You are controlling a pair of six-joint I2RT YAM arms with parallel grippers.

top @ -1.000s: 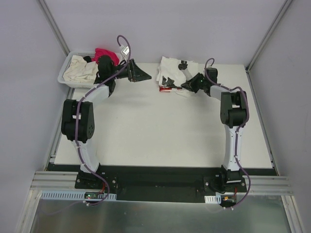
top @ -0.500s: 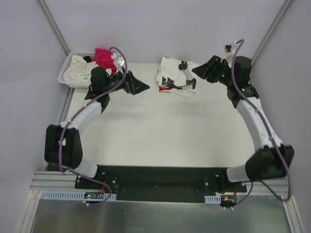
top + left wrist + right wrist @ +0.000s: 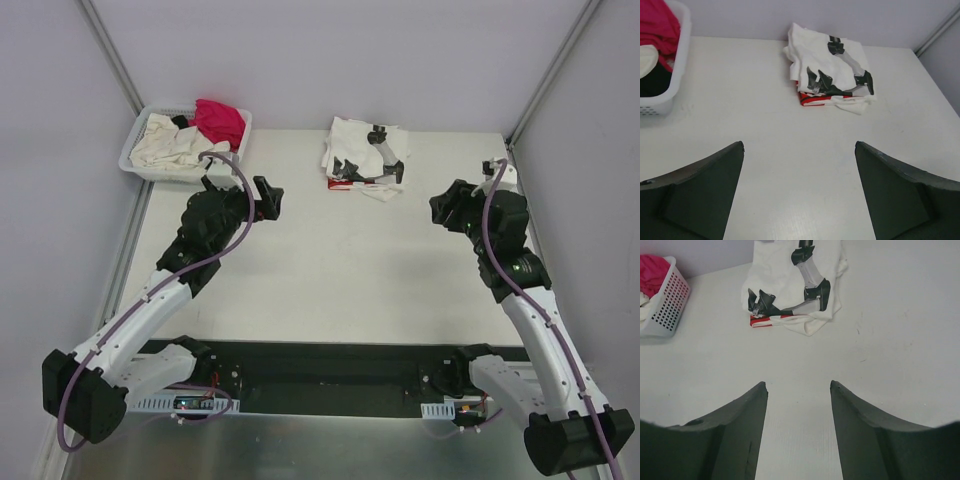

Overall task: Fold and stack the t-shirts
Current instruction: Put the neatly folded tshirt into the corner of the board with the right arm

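A folded stack of t-shirts (image 3: 362,160) lies at the back middle of the table. The top one is white with black and grey print (image 3: 830,60), and a red-printed one shows at the stack's edge (image 3: 771,319). More t-shirts fill the basket: magenta (image 3: 222,120), cream (image 3: 165,140) and a bit of black. My left gripper (image 3: 265,197) hangs open over bare table between basket and stack, nothing between its fingers (image 3: 799,144). My right gripper (image 3: 445,208) is open and empty too (image 3: 797,382), to the right of the stack and nearer than it.
The white slotted basket (image 3: 138,160) stands at the back left corner, also in the left wrist view (image 3: 680,75) and the right wrist view (image 3: 670,305). Grey walls close in the table at the back and both sides.
Both arms have drawn back toward the near side, away from the basket and the stack. The right gripper let go of the stack and opened.
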